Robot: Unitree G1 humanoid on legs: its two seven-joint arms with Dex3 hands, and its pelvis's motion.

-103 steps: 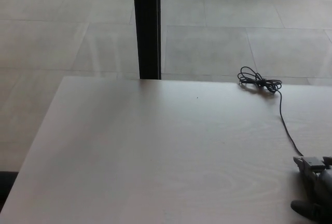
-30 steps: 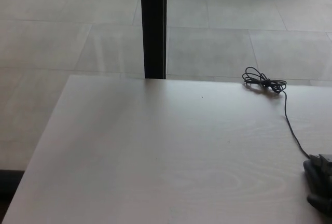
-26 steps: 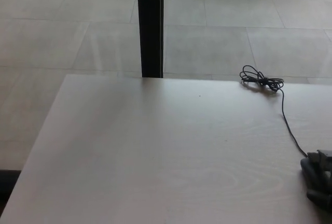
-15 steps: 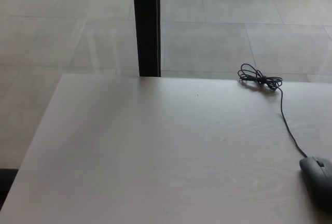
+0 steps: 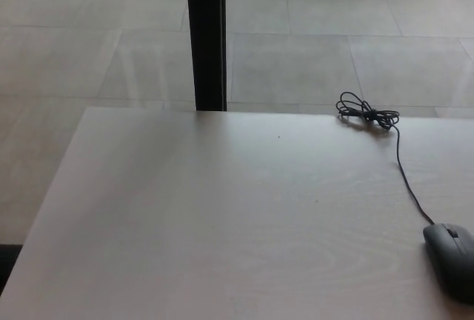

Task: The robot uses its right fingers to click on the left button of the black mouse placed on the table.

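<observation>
A black mouse (image 5: 451, 258) lies at the near right of the pale wood-grain surface (image 5: 222, 224), partly cut off by the right edge of the picture. Its scroll wheel shows as a small notch toward its far end, with the left button beside it on the picture's left. No brand, label or writing can be read on the mouse or anywhere else. A thin black cable (image 5: 406, 179) runs from the mouse's far end toward the far edge of the surface, where its spare length is gathered in a loose tied coil (image 5: 366, 113). Neither robot hand shows, so whether either is wide, narrow or holding anything cannot be told. Beyond the surface, a dark upright post (image 5: 205, 37) stands against a tiled floor (image 5: 89, 46).
</observation>
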